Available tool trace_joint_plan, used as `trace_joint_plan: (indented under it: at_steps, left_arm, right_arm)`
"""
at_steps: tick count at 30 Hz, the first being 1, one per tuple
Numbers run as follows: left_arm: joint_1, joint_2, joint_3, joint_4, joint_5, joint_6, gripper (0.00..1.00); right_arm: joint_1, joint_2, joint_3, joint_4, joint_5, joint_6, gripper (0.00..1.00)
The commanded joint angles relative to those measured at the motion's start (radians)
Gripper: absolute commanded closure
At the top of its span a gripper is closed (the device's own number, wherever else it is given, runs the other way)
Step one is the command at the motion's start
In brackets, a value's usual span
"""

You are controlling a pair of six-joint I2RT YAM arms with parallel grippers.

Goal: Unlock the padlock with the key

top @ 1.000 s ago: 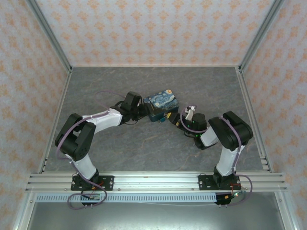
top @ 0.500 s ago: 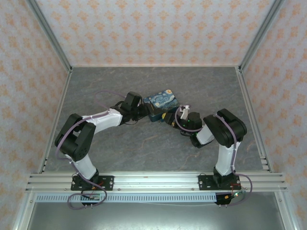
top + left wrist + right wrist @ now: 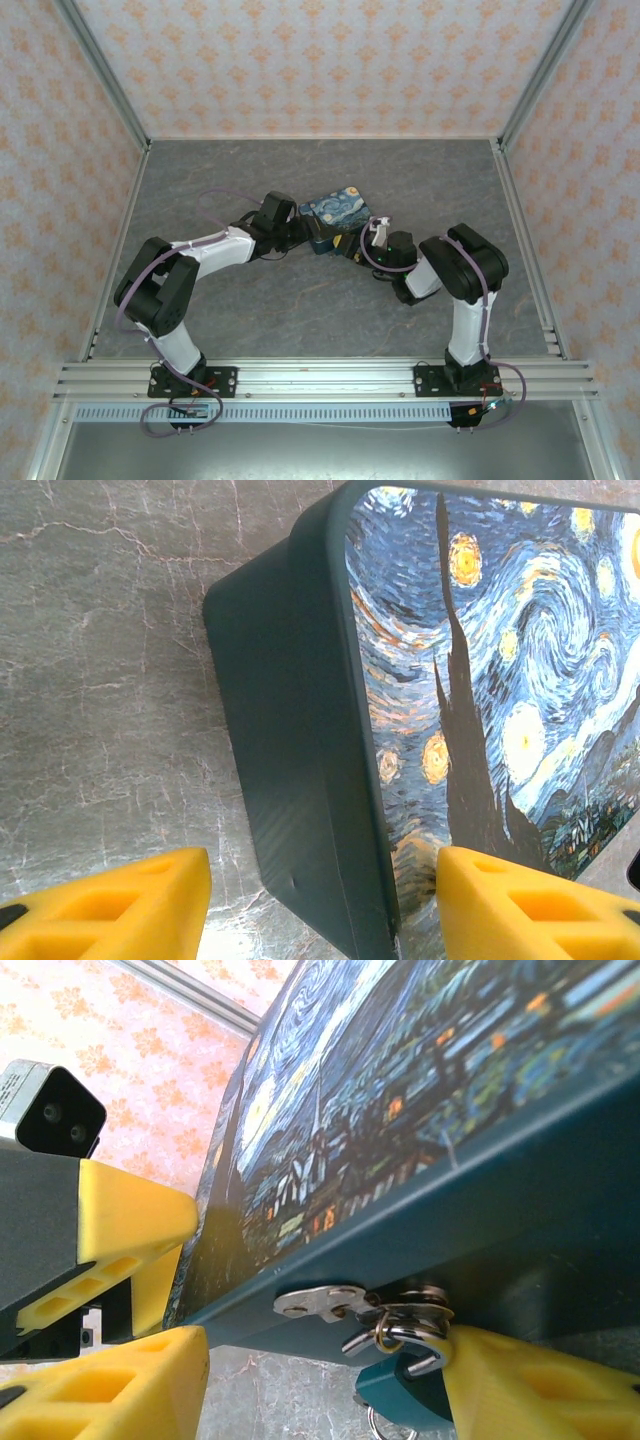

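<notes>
— Grey veined table (image 3: 250, 300), orange-patterned wallpaper walls (image 3: 320, 60), and 2 arms meeting at 1 painted box (image 3: 337, 212) in the middle, right?
— Yes. From above, the left arm comes at the box's left end and the right arm at its near right corner, both low against it
— What is the left gripper (image 3: 325, 870) doing?
— It is spread wide and grips nothing. In its wrist view the 2 yellow fingers (image 3: 110, 905) sit either side of the box's dark teal side wall, 1 over bare table and the other over the swirly printed lid. I cannot tell whether either pad touches the box
— And the padlock?
— From the right wrist, the padlock (image 3: 398, 1384) hangs at the box's front, beneath a small silver hasp (image 3: 318, 1303) fixed to the teal edge. Its blue body sits low in the view, with its metal shackle (image 3: 405, 1325) running up to the hasp
— Is the right gripper (image 3: 325, 1360) on it?
— It is not clamped. Its fingers stand far apart with the hasp and lock in the gap. The lock lies against the finger on the view's right side, well apart from the other
— Anything below it?
— A thin metal ring (image 3: 385, 1425) shows at the bottom edge, just under the lock. What it carries is cut off
— Anything else there?
— The left gripper's yellow finger and its black camera housing (image 3: 55, 1110), at the box's far end
</notes>
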Motion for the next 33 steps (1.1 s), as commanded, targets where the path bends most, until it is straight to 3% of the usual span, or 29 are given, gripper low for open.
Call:
trace_joint_plan:
  at_steps: [1,33]
  left_arm:
    - [-0.006,-0.004,-0.015,-0.147,-0.062,0.019,0.4]
    - [-0.006,-0.013,-0.016,-0.164,-0.078,0.022,0.4]
  right_arm:
    - [0.008,-0.004,-0.017,0.043,-0.014,-0.021,0.41]
    - [0.008,-0.036,-0.027,0.007,0.026,-0.031,0.89]
